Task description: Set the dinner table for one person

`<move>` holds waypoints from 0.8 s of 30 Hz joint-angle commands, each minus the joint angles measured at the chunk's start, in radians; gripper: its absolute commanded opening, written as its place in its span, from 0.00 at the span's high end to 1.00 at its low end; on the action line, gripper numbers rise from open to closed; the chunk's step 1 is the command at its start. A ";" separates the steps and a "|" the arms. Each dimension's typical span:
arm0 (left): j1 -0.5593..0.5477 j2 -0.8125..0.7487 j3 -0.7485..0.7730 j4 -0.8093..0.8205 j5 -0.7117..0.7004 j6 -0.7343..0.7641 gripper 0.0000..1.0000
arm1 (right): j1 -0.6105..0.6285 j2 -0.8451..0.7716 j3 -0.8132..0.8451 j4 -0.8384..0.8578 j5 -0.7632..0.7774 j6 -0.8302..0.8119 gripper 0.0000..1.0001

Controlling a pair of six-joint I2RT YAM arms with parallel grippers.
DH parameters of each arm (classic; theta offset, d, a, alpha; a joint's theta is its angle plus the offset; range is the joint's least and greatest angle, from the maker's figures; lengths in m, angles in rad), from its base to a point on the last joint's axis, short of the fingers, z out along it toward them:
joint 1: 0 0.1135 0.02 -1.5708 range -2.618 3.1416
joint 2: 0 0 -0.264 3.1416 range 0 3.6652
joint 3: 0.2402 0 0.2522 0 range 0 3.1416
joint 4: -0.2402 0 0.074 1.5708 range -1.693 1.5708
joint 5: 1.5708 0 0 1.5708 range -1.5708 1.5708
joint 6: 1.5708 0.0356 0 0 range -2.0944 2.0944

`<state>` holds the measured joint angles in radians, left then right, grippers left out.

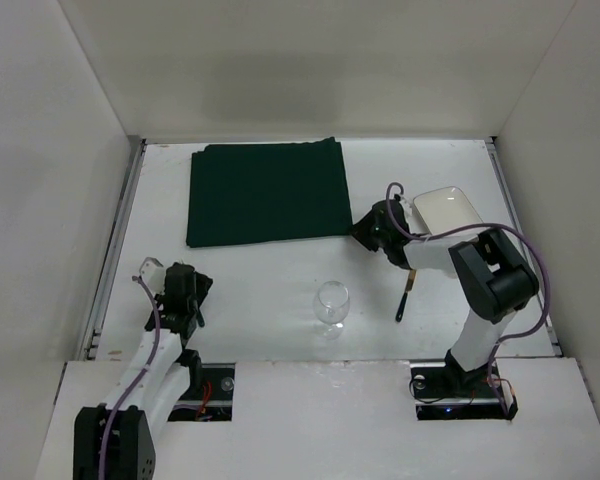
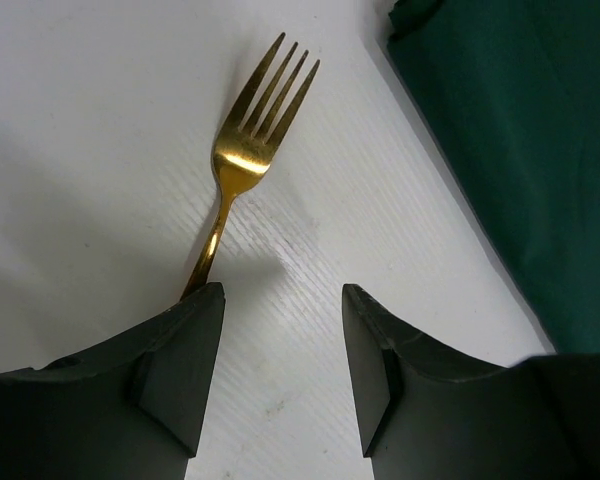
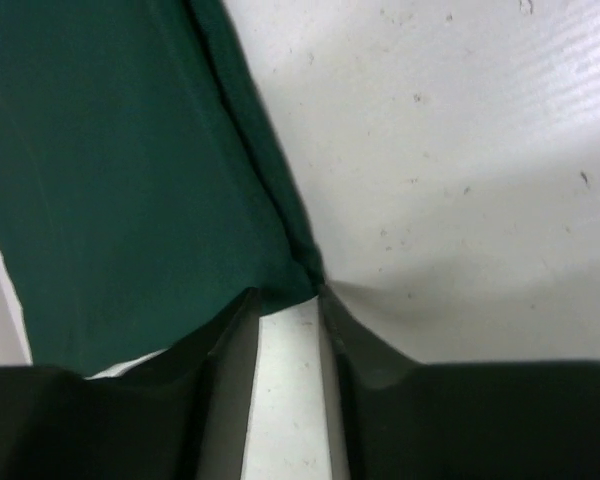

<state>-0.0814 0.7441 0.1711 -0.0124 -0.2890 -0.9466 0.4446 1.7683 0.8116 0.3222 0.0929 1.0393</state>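
Since the dark green rectangular cloth placemat [image 1: 267, 192] lies toward the far side of the large, flat, matte white dinner table [image 1: 260, 290], which spans the whole work area between its thin silver side rails, the right arm reaches forward and inward. Its elbow is raised over the near right part of the board and its wrist is turned toward the cloth's near right corner. There the right gripper [image 3: 285, 292] has its fingers almost together, and the wrist view shows the puckered corner of the cloth lying between their tips, not yet gripped. That approach looks meant for dragging or squaring the mat. The left arm is folded low by the left rail, wrist tipped down. The left gripper [image 2: 283, 292] hangs with fingers spread and nothing between them, just above a slender gold metal fork [image 2: 248, 150]. The fork lies flat, tines pointing away, its handle running under one finger, but the gripper seems bound for the cloth's near left corner. A small white rectangular plate [image 1: 446, 208] sits just beyond the right wrist, and a clear stemmed wine glass [image 1: 331, 303] stands upright near the front middle. A thin dark-handled utensil [image 1: 404, 296] lies beside the right arm. All of them are off the mat, so the setting seems barely begun.
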 commanded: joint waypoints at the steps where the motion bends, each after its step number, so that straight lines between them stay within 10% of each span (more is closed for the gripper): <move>1: 0.016 0.008 0.027 -0.087 0.022 0.039 0.51 | -0.005 0.034 0.057 0.020 -0.009 0.010 0.71; 7: -0.048 0.030 0.106 -0.032 0.013 0.037 0.49 | -0.010 0.019 0.025 0.064 -0.004 0.031 0.91; 24: -0.174 0.498 0.245 0.324 0.022 -0.049 0.48 | -0.109 -0.366 -0.377 0.120 -0.031 -0.018 0.93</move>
<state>-0.2420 1.2171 0.3824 0.2352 -0.2657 -0.9653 0.3573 1.4559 0.4740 0.4191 0.0731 1.0458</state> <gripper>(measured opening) 0.531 0.083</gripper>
